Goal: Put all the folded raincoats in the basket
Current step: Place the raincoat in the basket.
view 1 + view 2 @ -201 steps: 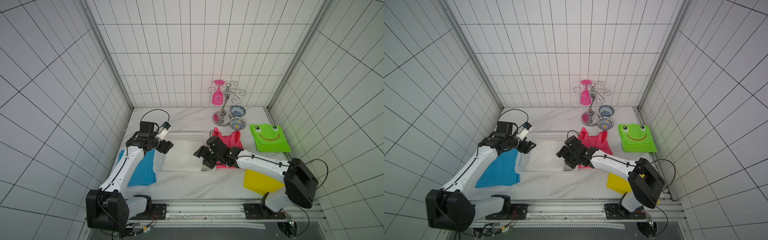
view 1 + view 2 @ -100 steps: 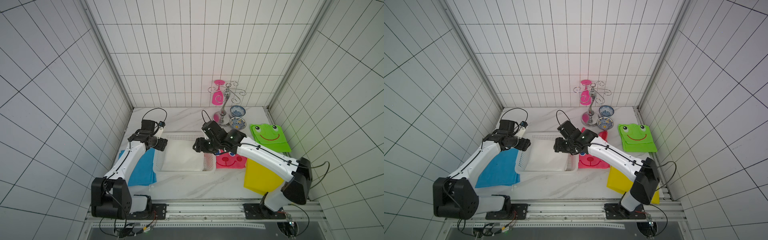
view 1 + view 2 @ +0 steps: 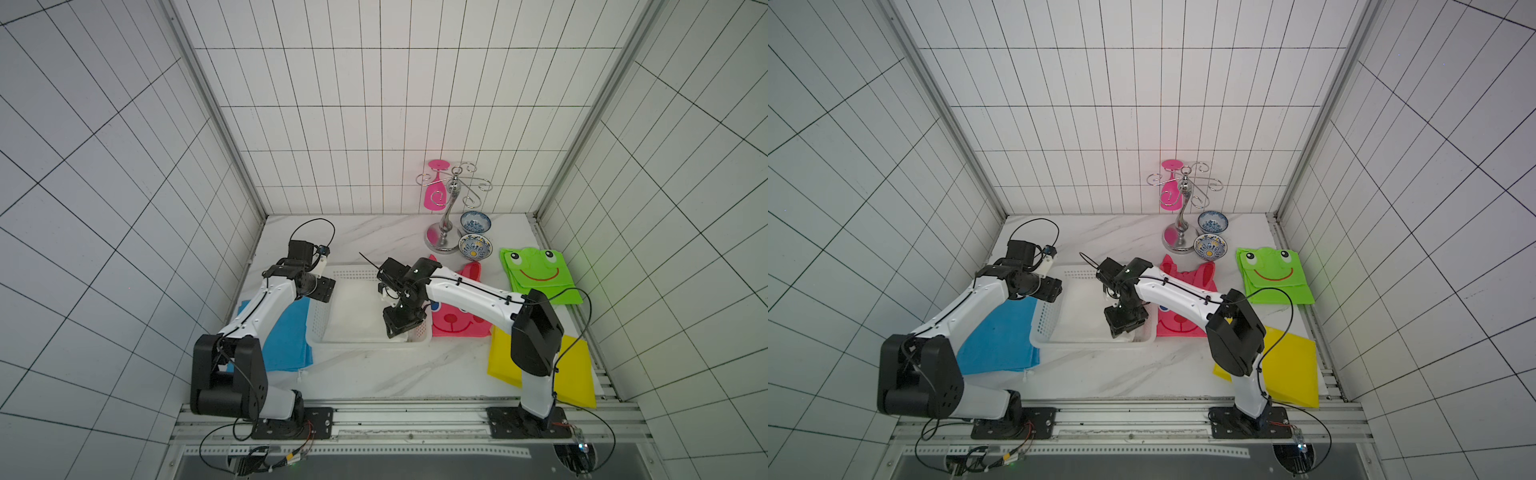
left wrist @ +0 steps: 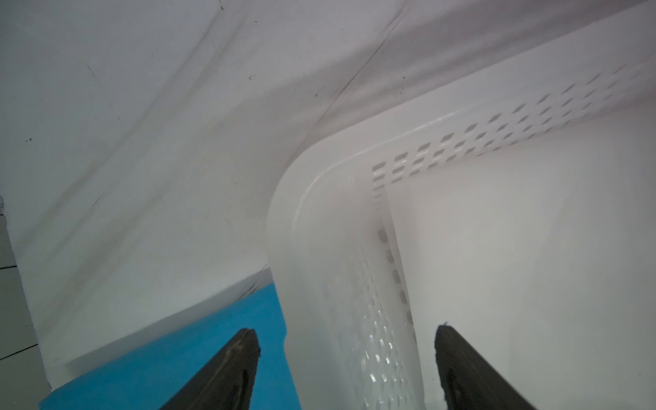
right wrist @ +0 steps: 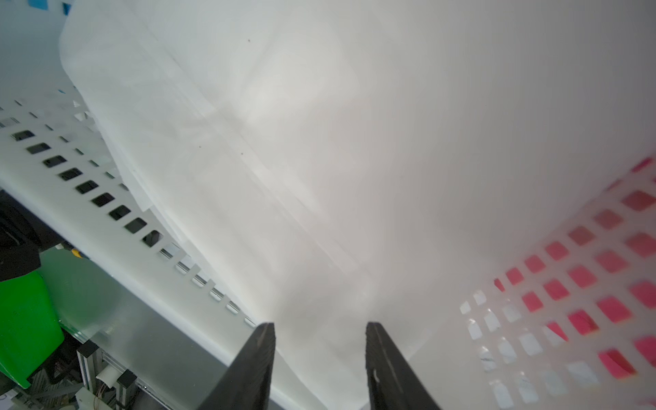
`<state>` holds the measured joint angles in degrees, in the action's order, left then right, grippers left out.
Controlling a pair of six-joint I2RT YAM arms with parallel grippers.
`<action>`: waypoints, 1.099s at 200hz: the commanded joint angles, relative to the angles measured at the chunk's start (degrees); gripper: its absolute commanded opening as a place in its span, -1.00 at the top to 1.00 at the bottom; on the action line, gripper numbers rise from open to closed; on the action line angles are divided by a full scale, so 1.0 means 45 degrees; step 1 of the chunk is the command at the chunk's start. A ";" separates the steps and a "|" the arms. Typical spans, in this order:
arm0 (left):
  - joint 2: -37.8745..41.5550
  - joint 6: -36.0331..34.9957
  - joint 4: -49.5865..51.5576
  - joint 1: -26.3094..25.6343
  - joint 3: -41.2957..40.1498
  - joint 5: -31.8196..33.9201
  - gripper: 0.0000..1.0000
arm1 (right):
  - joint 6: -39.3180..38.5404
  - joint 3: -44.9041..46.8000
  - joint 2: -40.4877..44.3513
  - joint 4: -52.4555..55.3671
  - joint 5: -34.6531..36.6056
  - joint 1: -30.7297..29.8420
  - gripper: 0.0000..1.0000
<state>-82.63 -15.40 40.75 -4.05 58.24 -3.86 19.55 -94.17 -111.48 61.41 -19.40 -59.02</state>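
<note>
A: What is the room like?

B: White tiled walls (image 3: 374, 124) with dark seams close it on three sides. The table (image 3: 374, 374) is white with grey marble veins. A metal rail (image 3: 395, 415) along the front carries both arm bases.

A: And on the table, from the left?

B: A blue folded sheet (image 3: 286, 340) lies flat, partly behind the left arm. Just beside it stands the basket (image 3: 357, 343), white, its walls square with the table edges. Its long axis seems to run left to right, though the slanted view leaves that unsure. The white raincoat (image 3: 353, 307) lies flat inside, covering most of the floor. Which way its long side runs I cannot tell.

A: The grippers?

B: The left gripper (image 4: 344, 330) has its fingers spread wide, straddling the basket's left wall near the far corner and pinching nothing. The right gripper (image 5: 319, 324) points down into the near right corner, fingers (image 5: 255, 358) partly apart over the raincoat. Whether they nip a fold I cannot tell.

A: Further right?

B: A pink folded piece (image 3: 457, 324) with a face lies just beside the basket. At the back are a metal stand (image 3: 451, 208), a hanging pink glass (image 3: 436, 195), a blue bowl (image 3: 475, 222) and a yellow-and-blue bowl (image 3: 475, 248). Then come a green frog-faced piece (image 3: 536, 274) and, at the front, a yellow folded piece (image 3: 577, 374).
</note>
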 commanded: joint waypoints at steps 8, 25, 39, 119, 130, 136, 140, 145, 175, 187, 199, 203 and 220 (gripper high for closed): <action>-0.0140 0.0235 0.0235 0.0044 0.0163 0.0084 -0.60 | -0.1492 -0.0375 -0.0824 0.0043 0.0917 -0.0120 0.24; 0.0121 0.0170 0.0155 0.0076 -0.0029 0.0007 -0.60 | -0.1726 -0.0267 -0.1056 -0.0455 0.1555 -0.0087 0.28; 0.0208 0.0111 0.0122 0.0085 -0.0110 0.0035 -0.60 | -0.1749 -0.0361 -0.1100 -0.0601 0.2235 -0.0065 0.29; -0.0271 0.0156 0.0812 0.0452 0.0192 -0.1193 -0.60 | -0.3459 0.0810 0.0037 -0.2519 0.2207 -0.0048 0.16; -0.0280 0.0121 0.0833 0.0463 0.0183 -0.1231 -0.60 | -0.4282 0.0796 0.0481 -0.2353 0.0648 -0.0042 0.09; -0.0289 0.0119 0.0842 0.0453 0.0183 -0.1251 -0.59 | -0.4782 0.0657 0.0666 -0.2022 -0.0154 -0.0047 0.09; -0.0300 0.0138 0.0845 0.0459 0.0183 -0.1270 -0.58 | -0.5040 0.0507 0.0734 -0.1739 -0.0572 -0.0061 0.09; -0.0325 0.0169 0.0855 0.0454 0.0202 -0.1281 -0.56 | -0.5309 0.0291 0.0767 -0.1210 -0.0940 -0.0066 0.09; -0.0408 0.0291 0.0856 0.0568 0.0222 -0.1553 -0.48 | -0.6883 -0.0560 0.0789 0.1126 -0.1666 -0.0272 0.13; -0.0427 0.0406 0.0736 0.0621 0.0188 -0.1625 -0.43 | -0.7150 -0.0691 0.0705 0.1560 -0.1273 -0.0408 0.15; -0.0519 0.0511 0.0699 0.0642 0.0258 -0.1638 -0.37 | -0.7299 -0.0818 0.0515 0.1887 -0.1203 -0.0426 0.17; -0.0558 0.0512 0.0724 0.0647 0.0293 -0.1657 -0.34 | -0.7344 -0.0830 0.0443 0.1946 -0.1188 -0.0437 0.17; -0.0794 0.0491 0.0841 0.0647 0.0465 -0.1710 -0.29 | -0.7464 -0.1040 0.0022 0.2102 -0.0856 -0.0449 0.30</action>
<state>-84.66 -13.54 44.82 -1.39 58.37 -10.17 -10.48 -96.20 -108.66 65.04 -23.46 -60.51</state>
